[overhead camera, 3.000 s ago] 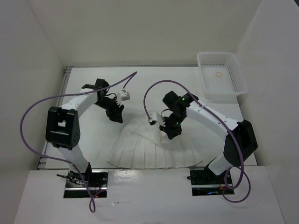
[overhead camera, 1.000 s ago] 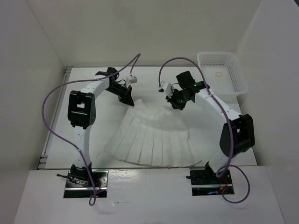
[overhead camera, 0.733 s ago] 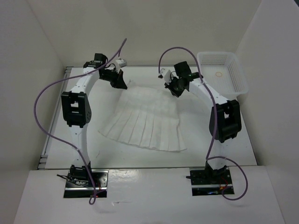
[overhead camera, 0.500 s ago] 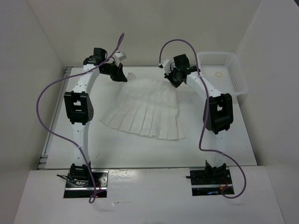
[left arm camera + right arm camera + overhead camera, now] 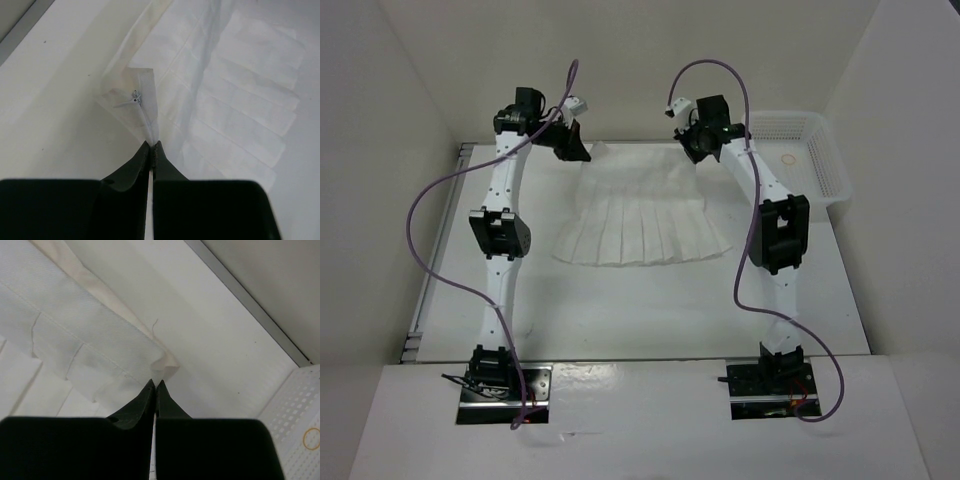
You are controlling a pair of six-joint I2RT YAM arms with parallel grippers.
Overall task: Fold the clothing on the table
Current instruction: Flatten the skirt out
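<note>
Two arms are stretched from the near edge across the worktop [image 5: 620, 320]. Nearest lies the hem of the skirt [image 5: 640, 225], which is spread flat about mid-worktop, its pleats running away toward the far rim. At the far end the waistband [image 5: 635, 155] is held by its two corners. The left jaws are pressed together on the corner by the small fastener [image 5: 135, 97], and the right jaws are clamped on the other corner. A basket [image 5: 800, 160] is set at the far right, apart from the skirt. The step in hand is judged to be laying the skirt out straight. It is done well if both corners are lowered together, the waistband is drawn taut and level, and the cloth is released only once it is laid on the worktop.
</note>
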